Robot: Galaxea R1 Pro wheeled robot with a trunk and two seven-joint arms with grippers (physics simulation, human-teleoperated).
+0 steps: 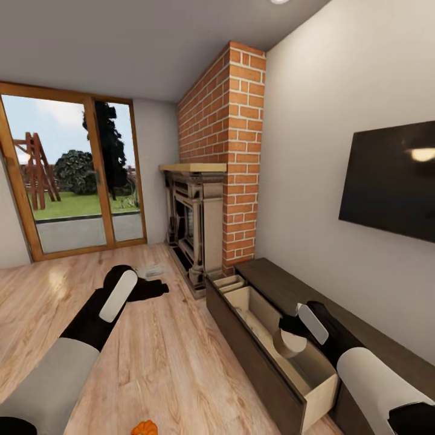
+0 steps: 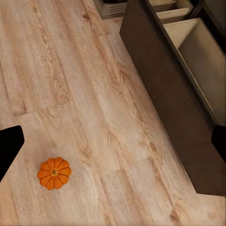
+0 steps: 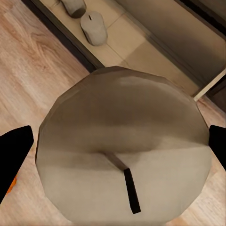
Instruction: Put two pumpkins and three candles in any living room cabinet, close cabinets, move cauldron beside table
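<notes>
Right wrist view: black fingers (image 3: 14, 155) clamp a pale grey cylindrical wax candle (image 3: 122, 146) above the dark-brown cabinet's open drawer (image 3: 141, 47), two candles (image 3: 94, 27) beyond the fingertips; early release risks tipping onto them; left gripper state unreadable.

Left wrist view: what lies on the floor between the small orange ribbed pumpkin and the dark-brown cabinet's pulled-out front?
Nothing: between the pumpkin and the cabinet front only bare pale wood floor shows.

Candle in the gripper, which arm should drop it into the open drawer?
Right. The right gripper holds the candle directly above the open cabinet drawer, where two candles already lie. The left gripper hangs over bare floor near a pumpkin.
</notes>
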